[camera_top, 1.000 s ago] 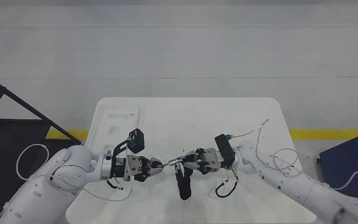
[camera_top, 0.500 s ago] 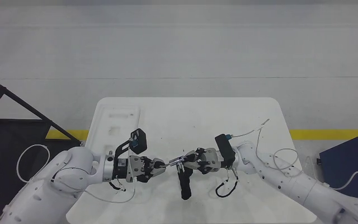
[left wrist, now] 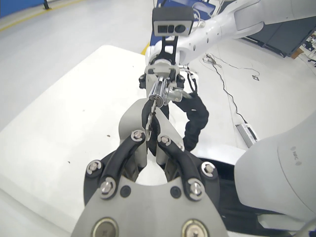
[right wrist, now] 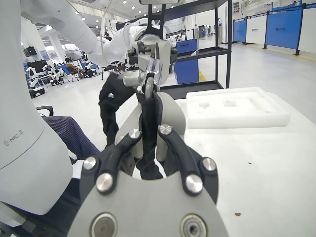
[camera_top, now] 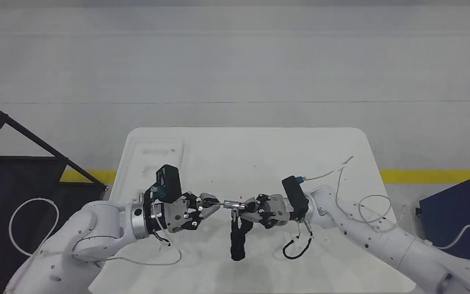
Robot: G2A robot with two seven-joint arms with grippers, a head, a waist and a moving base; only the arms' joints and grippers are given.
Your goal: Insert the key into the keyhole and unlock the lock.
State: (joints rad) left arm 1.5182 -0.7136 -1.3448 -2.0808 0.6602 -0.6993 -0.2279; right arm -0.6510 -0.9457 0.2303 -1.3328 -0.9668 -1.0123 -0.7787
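- Nearest in my left wrist view, the left gripper (left wrist: 151, 115) was clenched on the key (left wrist: 149, 128). Its black pads pinched the key's head, and the blade pointed away toward the lock (left wrist: 158, 92).
- The key's tip sat at the keyhole (left wrist: 155, 99) in the end face of the chrome cylinder. I judged it just entering, but I could not tell how deep.
- Just beyond, the right gripper (right wrist: 149, 106) was clamped on the lock, gripping its black cable beside the cylinder.
- In the top view, both claws met tip to tip in the lower middle of the frame. The lock's black cable (camera_top: 236, 242) hung down toward the bottom edge.
- As I read it, grasping and lining up were done. Seating the key fully and turning it to unlock were still left.
- Farther off, a white foam tray (camera_top: 154, 158) lay at the upper left of the table (camera_top: 330, 154), well apart from the work.
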